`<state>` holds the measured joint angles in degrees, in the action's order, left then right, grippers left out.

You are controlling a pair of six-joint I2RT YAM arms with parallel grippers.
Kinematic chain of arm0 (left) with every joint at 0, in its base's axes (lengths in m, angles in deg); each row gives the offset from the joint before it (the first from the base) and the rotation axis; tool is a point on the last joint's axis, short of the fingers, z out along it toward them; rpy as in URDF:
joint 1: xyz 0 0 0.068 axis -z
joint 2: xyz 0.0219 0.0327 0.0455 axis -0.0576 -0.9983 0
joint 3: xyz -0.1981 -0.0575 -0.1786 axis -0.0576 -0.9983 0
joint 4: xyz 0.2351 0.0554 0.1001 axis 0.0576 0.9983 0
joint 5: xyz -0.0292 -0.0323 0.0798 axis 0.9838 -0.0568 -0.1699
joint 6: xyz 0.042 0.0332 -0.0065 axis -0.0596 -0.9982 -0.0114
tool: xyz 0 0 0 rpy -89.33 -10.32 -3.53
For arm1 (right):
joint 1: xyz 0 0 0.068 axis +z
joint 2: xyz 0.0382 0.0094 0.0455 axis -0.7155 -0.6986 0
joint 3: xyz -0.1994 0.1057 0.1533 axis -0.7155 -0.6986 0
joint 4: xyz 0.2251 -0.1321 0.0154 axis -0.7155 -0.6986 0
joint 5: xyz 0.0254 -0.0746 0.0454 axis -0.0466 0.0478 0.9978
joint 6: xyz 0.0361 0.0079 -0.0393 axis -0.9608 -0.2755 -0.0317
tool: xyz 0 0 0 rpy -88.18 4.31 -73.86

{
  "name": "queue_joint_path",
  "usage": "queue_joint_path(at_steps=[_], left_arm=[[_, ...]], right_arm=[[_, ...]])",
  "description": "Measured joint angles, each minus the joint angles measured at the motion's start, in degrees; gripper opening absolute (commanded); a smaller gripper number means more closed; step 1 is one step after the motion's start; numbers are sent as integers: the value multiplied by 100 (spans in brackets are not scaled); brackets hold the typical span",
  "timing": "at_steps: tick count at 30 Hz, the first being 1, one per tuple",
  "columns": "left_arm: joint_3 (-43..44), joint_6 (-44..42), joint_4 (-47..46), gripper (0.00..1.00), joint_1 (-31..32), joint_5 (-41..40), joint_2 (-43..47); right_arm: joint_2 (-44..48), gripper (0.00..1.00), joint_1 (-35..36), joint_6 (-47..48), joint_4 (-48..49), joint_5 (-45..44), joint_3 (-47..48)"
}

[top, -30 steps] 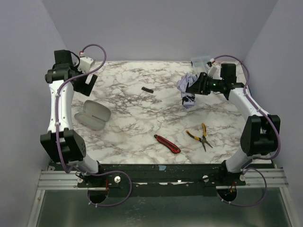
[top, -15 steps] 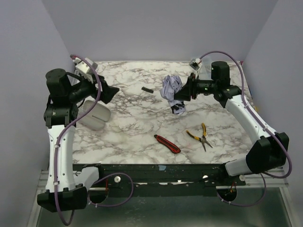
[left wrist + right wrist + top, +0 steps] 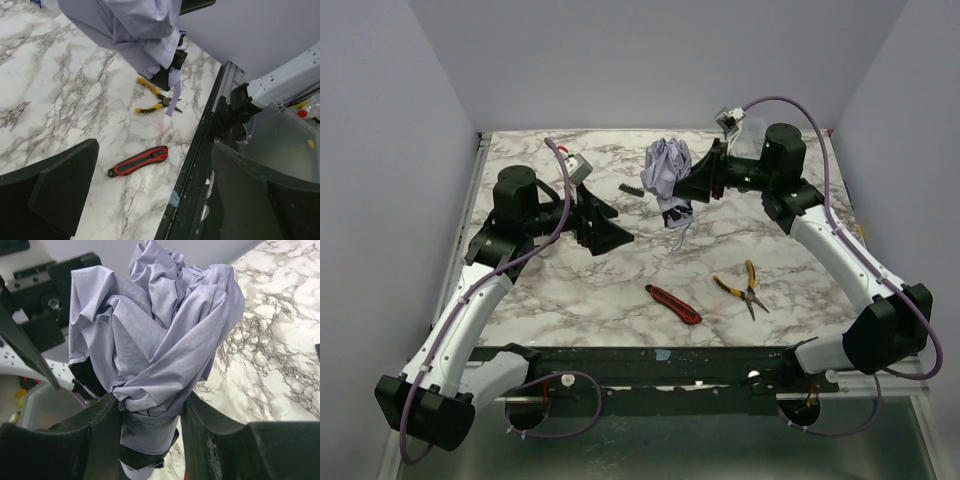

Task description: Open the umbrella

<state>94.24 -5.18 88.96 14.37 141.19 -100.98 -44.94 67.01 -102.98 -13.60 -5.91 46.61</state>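
Note:
The umbrella (image 3: 665, 172) is folded, a crumpled bundle of pale lavender fabric with black lining at its lower end. My right gripper (image 3: 698, 185) holds it off the table at the back centre. In the right wrist view both fingers press the sides of the umbrella (image 3: 155, 330) near its wrapped lower part, so the right gripper (image 3: 150, 435) is shut on it. My left gripper (image 3: 612, 228) hangs left of the umbrella and a little nearer, jaws wide open with nothing between them. In the left wrist view the umbrella (image 3: 132, 30) hangs at the top, beyond the left gripper (image 3: 160, 200).
A red utility knife (image 3: 673, 304) lies near the front centre, also the utility knife (image 3: 138, 161) below my left fingers. Yellow-handled pliers (image 3: 745, 285) lie to its right. A small black comb-like piece (image 3: 628, 188) sits at the back. The table's front edge (image 3: 195, 165) is close.
The left arm has swung from the far left corner toward the middle, gripper still open. The right arm has carried the umbrella leftward and higher.

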Motion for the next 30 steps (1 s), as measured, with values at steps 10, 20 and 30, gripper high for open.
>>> queue_joint_path(at_steps=[10, 20, 30], left_arm=[[-221, 999, -1117, 89, 726, -640, -39], [-260, 1311, -1742, 80, 1143, -1349, -761], [-109, 1034, -1956, 0, 1405, -1486, -1067]], right_arm=[[-74, 0, 37, -1720, 693, -1497, 107], [-151, 0, 35, -2514, 1029, -2057, 216], [-151, 0, 35, -2730, 1147, -2094, 216]])
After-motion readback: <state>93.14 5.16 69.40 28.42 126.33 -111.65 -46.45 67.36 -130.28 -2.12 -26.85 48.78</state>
